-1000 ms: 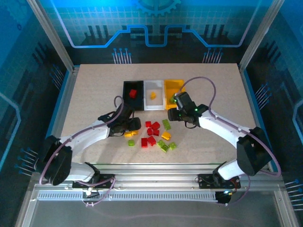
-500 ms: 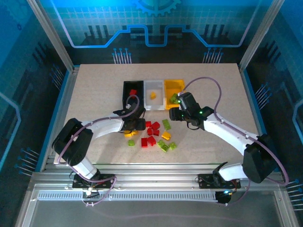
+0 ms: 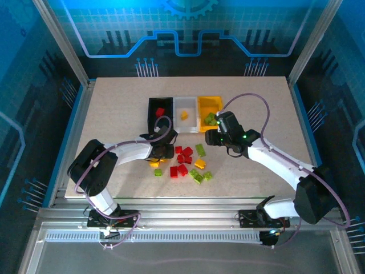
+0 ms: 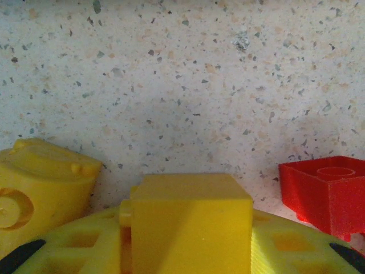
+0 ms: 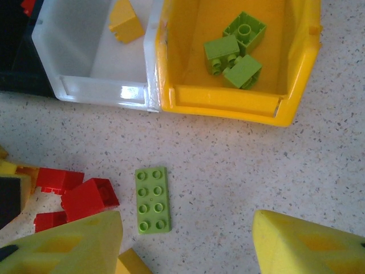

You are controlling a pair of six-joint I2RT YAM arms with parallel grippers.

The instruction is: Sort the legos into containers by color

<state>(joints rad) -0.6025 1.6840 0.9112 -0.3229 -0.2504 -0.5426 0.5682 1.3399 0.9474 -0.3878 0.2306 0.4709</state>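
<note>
Careful now: if the yellow brick [image 4: 191,222] is being caught off-centre, it could be squirted out against the red brick [image 4: 325,185] just beside it. It is being flanked closely by the left gripper [image 3: 161,155]; a firm pinch cannot be told. The right gripper [image 5: 188,240] is being held partly open, empty, over the tabletop [image 5: 228,171] near the yellow bin [image 5: 228,103].

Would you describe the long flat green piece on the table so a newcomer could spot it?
Find the yellow bin at the right end of the bin row. On the table just before it lies the green plate. Unlike the chunky red bricks beside it, it is thin, with eight studs.
</note>
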